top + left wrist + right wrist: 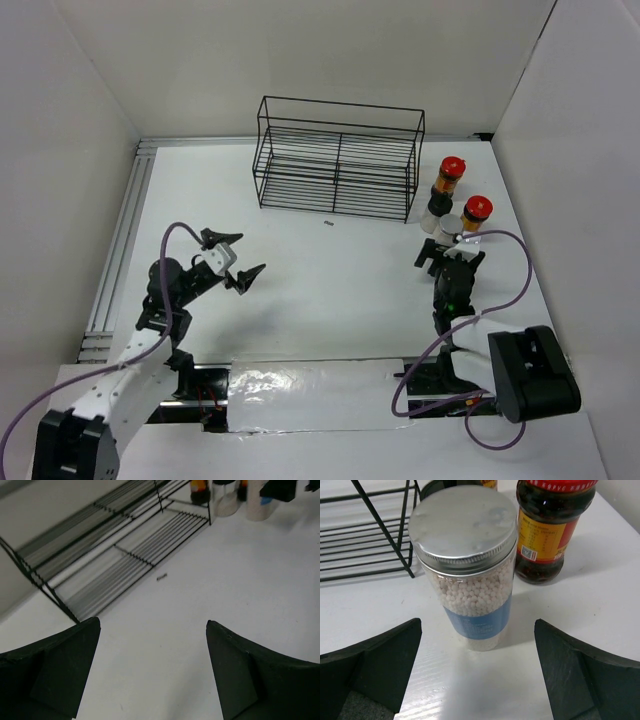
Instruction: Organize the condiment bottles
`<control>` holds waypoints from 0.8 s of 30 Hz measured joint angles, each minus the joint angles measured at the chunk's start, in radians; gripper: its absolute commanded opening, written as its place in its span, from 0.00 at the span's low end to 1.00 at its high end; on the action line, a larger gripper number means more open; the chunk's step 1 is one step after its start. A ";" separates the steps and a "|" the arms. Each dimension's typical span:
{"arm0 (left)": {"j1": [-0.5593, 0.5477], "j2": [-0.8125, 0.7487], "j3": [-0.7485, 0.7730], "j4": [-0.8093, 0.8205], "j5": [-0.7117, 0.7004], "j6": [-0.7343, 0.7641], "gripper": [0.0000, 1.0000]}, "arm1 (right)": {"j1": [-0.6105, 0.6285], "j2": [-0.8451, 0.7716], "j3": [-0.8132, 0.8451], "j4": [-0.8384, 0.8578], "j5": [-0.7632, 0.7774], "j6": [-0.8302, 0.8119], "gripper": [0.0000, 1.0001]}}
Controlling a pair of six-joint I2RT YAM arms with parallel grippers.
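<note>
Four condiment bottles stand together at the right, beside the wire rack (338, 160). Two are amber-brown with red caps, one farther back (452, 172) and one nearer (477, 212). A whitish bottle with a black cap (433, 210) stands by the rack's right end. The whitish bottle with a pale cap and blue label (470, 565) stands upright just ahead of my right gripper (477, 625), which is open and not touching it. An amber bottle (550, 530) stands behind it to the right. My left gripper (152, 625) is open and empty over bare table at the left (245, 258).
The black wire rack (115, 550) has two shelves and stands at the back centre. A small dark speck (328, 224) lies on the table in front of it. White walls close in the table on three sides. A rail runs along the left edge (125, 240).
</note>
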 measured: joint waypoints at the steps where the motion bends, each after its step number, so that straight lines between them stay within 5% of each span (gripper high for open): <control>1: -0.015 -0.036 0.025 -0.025 0.023 0.019 0.99 | 0.000 -0.025 0.000 -0.021 0.000 0.001 1.00; 8: -0.131 -0.145 0.103 -0.214 0.100 0.151 0.99 | 0.003 -0.262 0.090 -0.295 -0.015 -0.037 1.00; 21: -0.187 0.121 0.507 -0.565 0.128 0.212 0.99 | 0.018 -0.418 0.711 -1.023 -0.246 -0.305 1.00; 22: -0.187 0.138 0.534 -0.589 0.134 0.199 0.99 | 0.018 -0.404 0.782 -1.064 -0.258 -0.303 0.57; 24: -0.187 0.157 0.560 -0.621 0.146 0.184 0.99 | 0.014 -0.346 0.921 -1.154 -0.285 -0.300 0.15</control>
